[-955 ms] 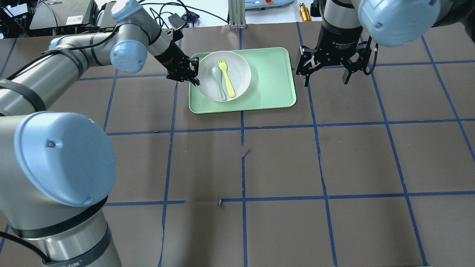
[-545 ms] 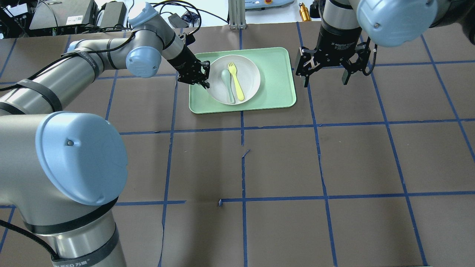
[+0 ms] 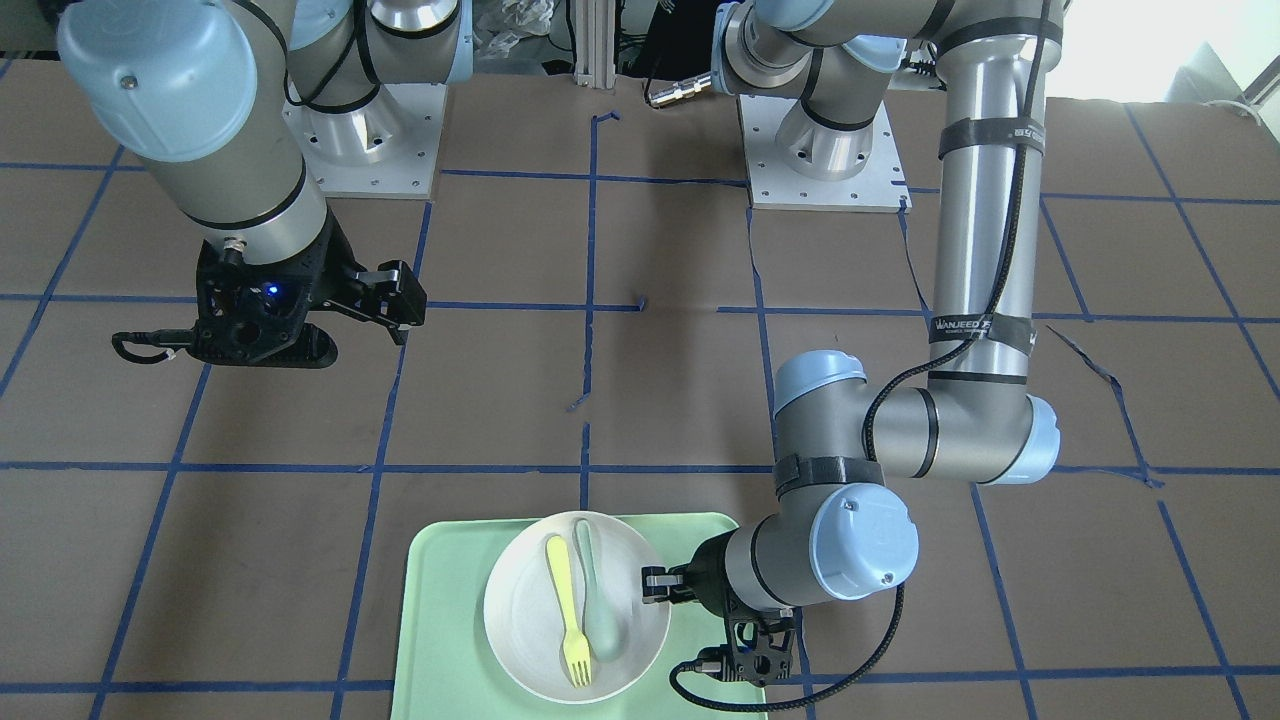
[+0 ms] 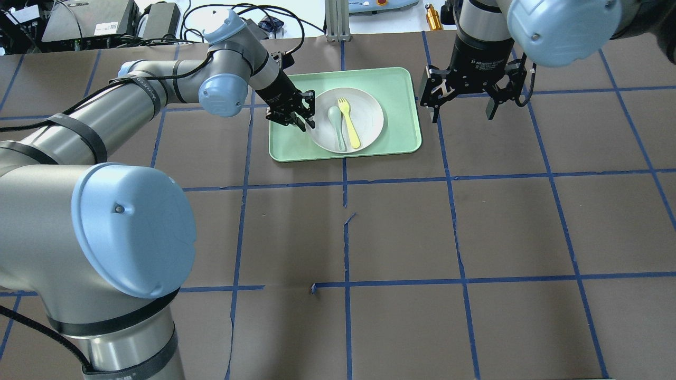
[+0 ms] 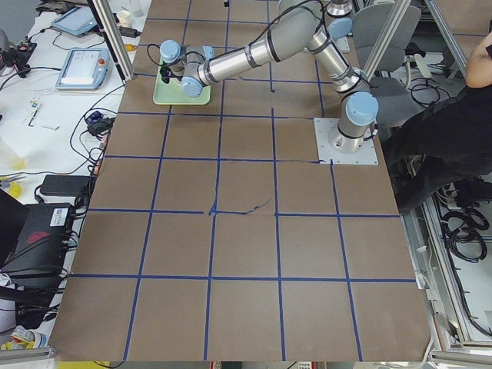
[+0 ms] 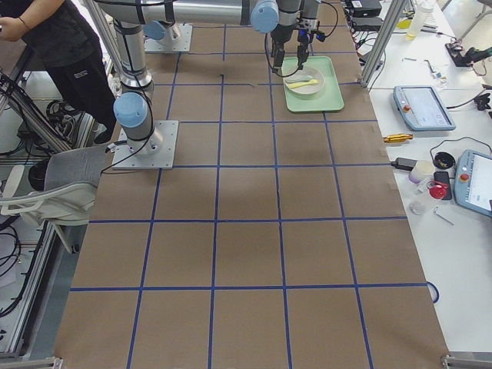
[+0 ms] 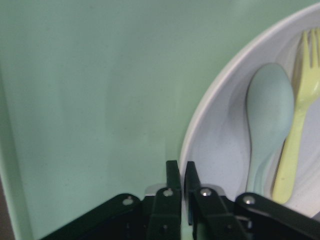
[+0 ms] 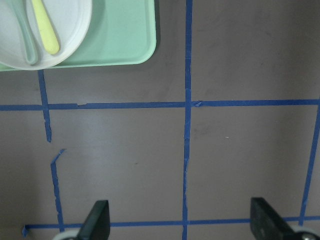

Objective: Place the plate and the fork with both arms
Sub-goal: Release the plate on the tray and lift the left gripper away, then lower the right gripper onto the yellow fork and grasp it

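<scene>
I count 1 plate [image 4: 371, 115] on 1 mint-green tray [image 4: 402, 95] at the far side of the worktop [image 4: 401, 232]. It carries 1 fork [image 4: 349, 124] and 1 spoon [image 4: 335, 117]. The fork lies flat with its long axis running near-to-far. Its tines point away from the robot and its handle end is angled slightly to the robot's right. The spoon lies just beside it on its left, roughly parallel. My left claw [image 4: 308, 122] is opening at the plate's left rim. My right claw [image 4: 462, 116] hangs spread wide, right of the tray.
</scene>
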You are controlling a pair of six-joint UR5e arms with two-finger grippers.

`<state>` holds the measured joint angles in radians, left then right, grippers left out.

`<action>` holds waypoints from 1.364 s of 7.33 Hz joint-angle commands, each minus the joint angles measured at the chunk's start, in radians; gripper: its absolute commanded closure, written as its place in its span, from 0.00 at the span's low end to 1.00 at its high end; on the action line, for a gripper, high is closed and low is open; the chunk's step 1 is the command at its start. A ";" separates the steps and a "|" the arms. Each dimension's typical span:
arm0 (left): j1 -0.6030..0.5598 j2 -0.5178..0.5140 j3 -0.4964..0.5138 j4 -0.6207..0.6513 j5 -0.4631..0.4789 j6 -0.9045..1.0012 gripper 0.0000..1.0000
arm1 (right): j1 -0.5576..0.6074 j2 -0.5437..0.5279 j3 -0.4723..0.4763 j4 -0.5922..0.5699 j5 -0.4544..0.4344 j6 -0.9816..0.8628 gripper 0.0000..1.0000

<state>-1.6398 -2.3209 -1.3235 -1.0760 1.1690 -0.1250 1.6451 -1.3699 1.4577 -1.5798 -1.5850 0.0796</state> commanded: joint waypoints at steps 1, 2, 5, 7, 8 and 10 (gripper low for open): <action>0.023 0.076 -0.011 -0.016 0.082 0.021 0.00 | 0.011 0.070 -0.008 -0.185 0.013 0.005 0.00; 0.059 0.136 -0.014 -0.154 0.175 0.110 0.00 | 0.016 0.130 -0.013 -0.329 0.014 -0.001 0.04; 0.213 0.302 -0.078 -0.361 0.343 0.397 0.00 | 0.103 0.324 -0.068 -0.482 0.092 0.002 0.34; 0.267 0.343 -0.143 -0.357 0.340 0.470 0.00 | 0.128 0.403 -0.088 -0.531 0.111 -0.007 0.38; 0.267 0.348 -0.163 -0.349 0.343 0.470 0.00 | 0.130 0.442 -0.091 -0.586 0.144 -0.012 0.41; 0.268 0.350 -0.183 -0.340 0.342 0.492 0.00 | 0.130 0.514 -0.117 -0.634 0.149 -0.029 0.42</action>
<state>-1.3732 -1.9742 -1.4937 -1.4205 1.5110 0.3546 1.7740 -0.8966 1.3546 -2.1879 -1.4425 0.0631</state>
